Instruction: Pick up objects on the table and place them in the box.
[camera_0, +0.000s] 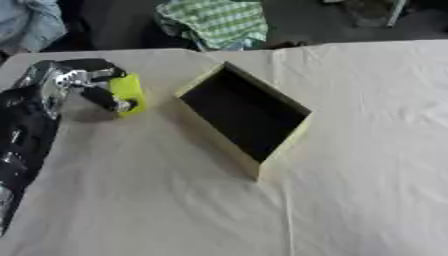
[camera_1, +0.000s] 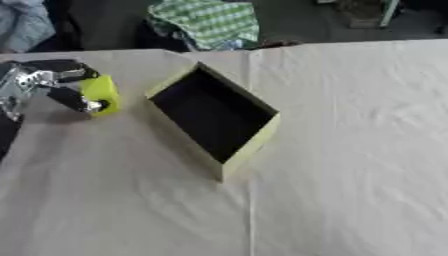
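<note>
your left hand (camera_0: 83, 82) has its fingers (camera_0: 109, 100) curled round a yellow-green block (camera_0: 128, 93), pinching it between fingers and thumb, near the far left corner of the counter (camera_0: 350, 150). looks lifted a little off the cloth, with a shadow under it, but can't tell for sure. right hand is not in either view.

relation that matters: the box (camera_0: 284, 141) lies to the right of the held block, just beside it, and its near left wall is the closest part. the box sits askew on the counter, with its long axis running from far left to near right. so my guess is your next move is a short carry rightward over that left wall, then let go inside. the left hand is the only one near, so it does the job.

the block is small, bright yellow-green, smooth, roughly boxy, held with its long side about upright. can't make out more. the box is pale yellow outside with a dark inside that looks empty, nothing visible in it. no other loose objects visible on the white cloth.
</note>
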